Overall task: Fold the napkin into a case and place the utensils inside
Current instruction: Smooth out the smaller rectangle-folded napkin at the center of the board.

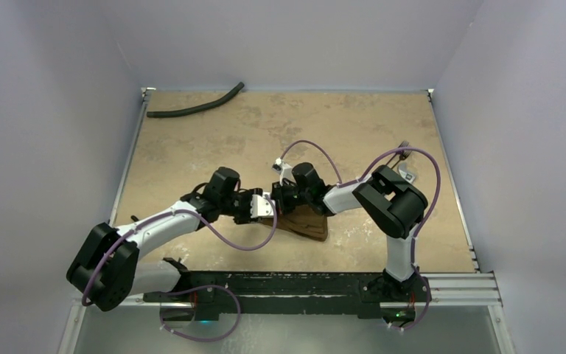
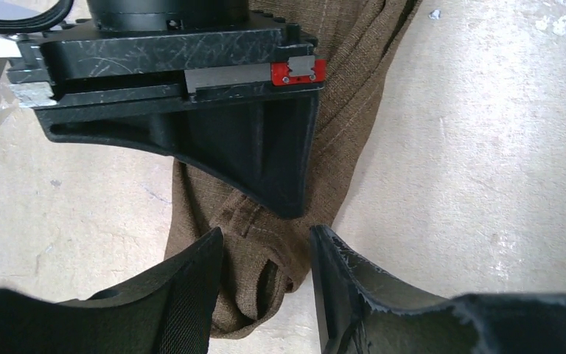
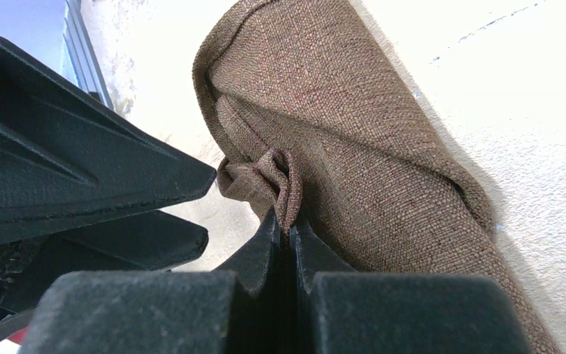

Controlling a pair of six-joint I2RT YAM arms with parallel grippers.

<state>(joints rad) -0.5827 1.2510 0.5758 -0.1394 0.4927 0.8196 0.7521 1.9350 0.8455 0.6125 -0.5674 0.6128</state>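
Mid-frame, right pincer [image 3: 289,225] is clamping the napkin [image 3: 354,125] corner, anchoring the fold; left pincer [image 2: 267,236] is straddling it agape, seemingly empty

Napkin look: the napkin [image 1: 306,223] [image 2: 354,88] [image 3: 368,133] is showing as plain brown matte woven cloth.
Napkin shape: it is lying folded over itself into a long, narrow, creased bundle.
Napkin place: it is resting on the table [image 1: 228,133], front of middle.
Napkin hold: a small puckered fold at its edge is being pinched by the right gripper [image 3: 289,221]; its rounded end is sitting between the parted fingers of the left gripper [image 2: 265,240].
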